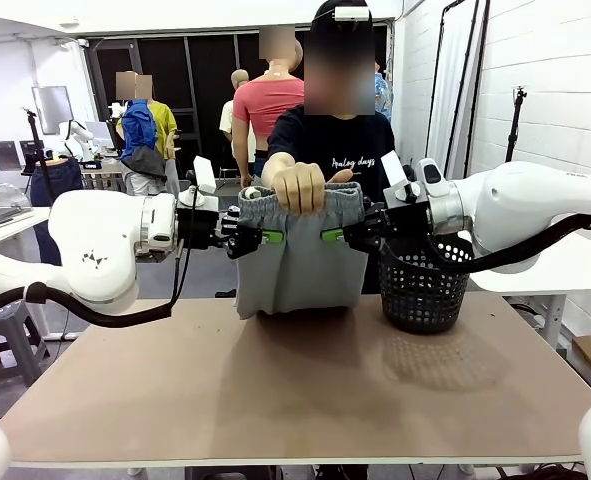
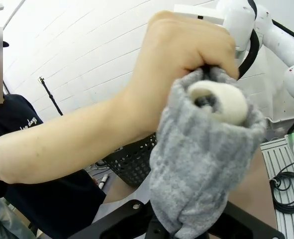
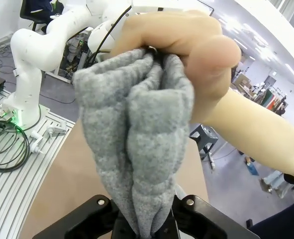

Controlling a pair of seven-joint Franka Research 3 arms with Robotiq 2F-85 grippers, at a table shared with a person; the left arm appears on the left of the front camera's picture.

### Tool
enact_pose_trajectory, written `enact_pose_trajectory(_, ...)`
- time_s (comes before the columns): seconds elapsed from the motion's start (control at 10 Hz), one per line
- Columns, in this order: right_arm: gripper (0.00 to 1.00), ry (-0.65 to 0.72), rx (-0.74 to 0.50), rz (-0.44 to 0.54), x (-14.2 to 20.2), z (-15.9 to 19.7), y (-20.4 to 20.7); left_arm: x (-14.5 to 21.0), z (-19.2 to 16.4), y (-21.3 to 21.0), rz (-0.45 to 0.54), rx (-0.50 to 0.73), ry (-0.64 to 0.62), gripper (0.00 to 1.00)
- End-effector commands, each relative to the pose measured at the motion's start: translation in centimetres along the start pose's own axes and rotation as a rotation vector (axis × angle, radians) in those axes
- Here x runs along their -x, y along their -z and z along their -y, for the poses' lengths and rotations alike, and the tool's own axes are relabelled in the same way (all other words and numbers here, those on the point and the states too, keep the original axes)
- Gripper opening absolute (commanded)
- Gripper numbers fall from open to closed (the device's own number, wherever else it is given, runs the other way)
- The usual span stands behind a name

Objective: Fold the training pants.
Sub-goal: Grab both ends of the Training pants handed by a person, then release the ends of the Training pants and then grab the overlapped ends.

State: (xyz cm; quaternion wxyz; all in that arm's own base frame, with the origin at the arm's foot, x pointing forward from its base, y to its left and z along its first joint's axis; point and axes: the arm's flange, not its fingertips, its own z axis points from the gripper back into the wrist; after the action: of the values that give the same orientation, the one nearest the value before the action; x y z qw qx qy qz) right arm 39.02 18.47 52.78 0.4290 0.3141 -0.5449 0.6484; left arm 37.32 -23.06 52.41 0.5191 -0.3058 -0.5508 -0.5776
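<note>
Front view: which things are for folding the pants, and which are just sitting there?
For the job: training pants; left gripper and right gripper, both shut on the pants' sides; person's hand holding the top.
Just sitting there: black mesh basket on the table.

Person's blk tee (image 1: 347, 140) reads "Analog days", white script, across chest.

Front view, centre: the person's hand (image 1: 298, 185) covers the middle of the waistband of the pants (image 1: 300, 262). Right of centre, the upper rim of the basket (image 1: 422, 290) lies partly behind a black cable.

Left wrist view, bottom centre: the tips of the left fingers (image 2: 118, 223) are buried in grey cloth. The basket sits partly behind the forearm.

Right wrist view, bottom edge: the right fingers (image 3: 84, 221) are cut off, their tips lost under the cloth.
</note>
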Motion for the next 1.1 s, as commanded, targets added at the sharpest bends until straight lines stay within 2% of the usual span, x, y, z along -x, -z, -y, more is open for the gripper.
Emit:
enact_pose_trajectory(0.0, 0.0, 0.001, -0.004, 0.007, -0.07, -0.16, -0.04, -0.09, 0.34, 0.05, 0.004, 0.004, 0.02, 0.0)
enact_pose_trajectory(1.0, 0.0, 0.001, -0.004, 0.007, -0.07, -0.16, -0.04, -0.09, 0.34, 0.05, 0.004, 0.004, 0.02, 0.0)
